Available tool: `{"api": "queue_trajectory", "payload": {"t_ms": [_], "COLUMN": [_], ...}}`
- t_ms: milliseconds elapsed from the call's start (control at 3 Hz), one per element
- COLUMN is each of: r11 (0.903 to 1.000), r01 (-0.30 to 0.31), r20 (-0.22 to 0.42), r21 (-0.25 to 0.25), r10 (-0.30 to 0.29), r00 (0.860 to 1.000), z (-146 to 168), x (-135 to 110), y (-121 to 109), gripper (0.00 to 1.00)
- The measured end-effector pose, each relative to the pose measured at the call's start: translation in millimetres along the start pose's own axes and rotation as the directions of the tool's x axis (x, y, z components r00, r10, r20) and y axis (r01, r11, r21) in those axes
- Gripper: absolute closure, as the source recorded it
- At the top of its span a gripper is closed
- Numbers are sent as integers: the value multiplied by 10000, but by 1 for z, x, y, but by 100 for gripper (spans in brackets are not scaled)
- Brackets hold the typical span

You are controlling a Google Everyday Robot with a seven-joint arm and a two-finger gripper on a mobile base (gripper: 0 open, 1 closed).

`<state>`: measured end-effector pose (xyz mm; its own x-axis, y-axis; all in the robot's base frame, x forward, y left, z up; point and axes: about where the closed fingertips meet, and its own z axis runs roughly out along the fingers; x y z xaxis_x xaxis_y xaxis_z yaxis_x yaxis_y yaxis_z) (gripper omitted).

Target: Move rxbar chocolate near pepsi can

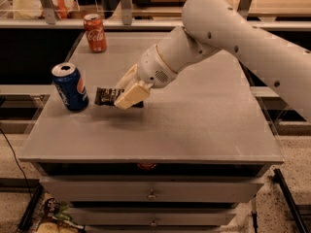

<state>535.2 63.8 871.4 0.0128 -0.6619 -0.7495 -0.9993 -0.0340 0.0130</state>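
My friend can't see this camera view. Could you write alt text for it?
A robot gripper holds a black rxbar chocolate close beside an upright blue pepsi can, not touching it, over a grey table. A red Coca-Cola can stands near the table's far edge.
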Motion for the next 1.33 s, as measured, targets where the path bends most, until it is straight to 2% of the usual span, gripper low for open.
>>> {"api": "queue_trajectory", "payload": {"t_ms": [333, 667, 1000, 1333], "r11": [9985, 9971, 9967, 9970], "r01": [418, 645, 698, 676], "r20": [37, 57, 41, 19], "r21": [-348, -414, -403, -377], "r10": [-417, -644, -697, -676], "r00": [9991, 9979, 9976, 9977], "z": [22, 31, 36, 37], "x": [-13, -19, -21, -20], "y": [3, -1, -7, -12], "gripper": [100, 100, 84, 60]}}
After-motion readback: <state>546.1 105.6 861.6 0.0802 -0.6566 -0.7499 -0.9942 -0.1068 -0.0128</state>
